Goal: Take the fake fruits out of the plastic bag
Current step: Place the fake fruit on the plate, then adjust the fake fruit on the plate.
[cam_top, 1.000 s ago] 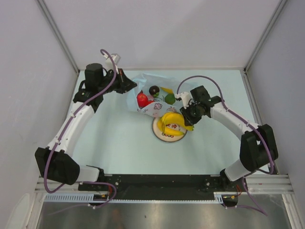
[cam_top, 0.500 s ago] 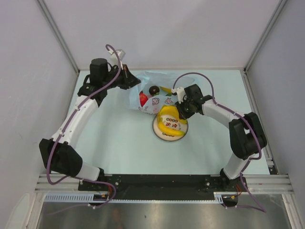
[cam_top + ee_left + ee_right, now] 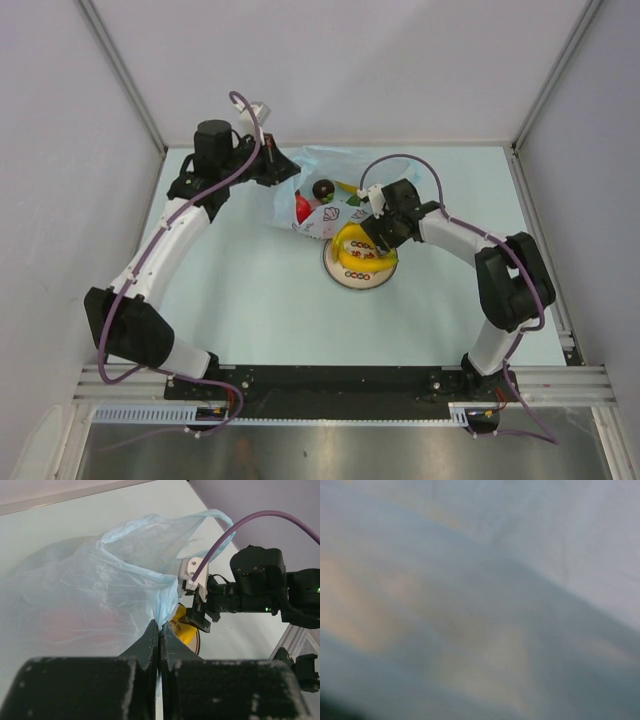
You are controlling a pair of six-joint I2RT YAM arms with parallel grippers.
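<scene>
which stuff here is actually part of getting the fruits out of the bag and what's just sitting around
Part of the job:
- plastic bag, pinched by the left gripper
- dark fruit and red fruit, both in the bag
- right gripper, at the bag's near edge

Also part of the job (nothing is just lying about):
- white patterned plate
- yellow banana on top of it

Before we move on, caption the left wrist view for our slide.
The left gripper shut on the plastic bag, the right gripper beyond by a yellow banana.

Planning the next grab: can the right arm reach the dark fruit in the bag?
Probably yes: left gripper pinches the plastic bag up, the dark fruit looks uncovered, and the right gripper is close.
</scene>
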